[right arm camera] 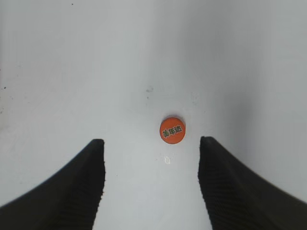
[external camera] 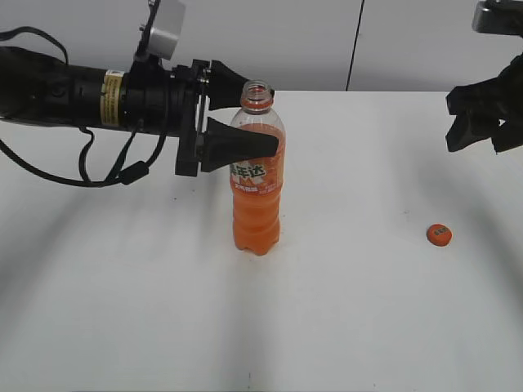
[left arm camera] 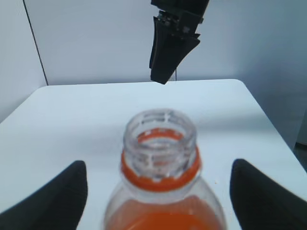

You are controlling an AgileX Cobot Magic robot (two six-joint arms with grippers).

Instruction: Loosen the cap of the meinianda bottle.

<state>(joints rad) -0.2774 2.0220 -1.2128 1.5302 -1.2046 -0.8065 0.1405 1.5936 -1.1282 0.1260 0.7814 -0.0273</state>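
The meinianda bottle (external camera: 257,196) stands upright at mid-table, orange drink inside, its threaded mouth bare above the orange neck ring (left arm camera: 160,178). My left gripper (external camera: 265,114) reaches in from the left and is open around the bottle's neck, one finger on each side (left arm camera: 158,164). The cap (external camera: 440,235) lies flat on the table to the right, apart from the bottle. My right gripper (external camera: 476,139) hangs open above the cap, which shows on the table just beyond its fingertips (right arm camera: 151,141) with nothing between them. The cap's printed top (right arm camera: 172,130) faces up.
The white table (external camera: 368,327) reaches back to a pale wall. In the left wrist view my right gripper (left arm camera: 169,48) hangs beyond the bottle's mouth.
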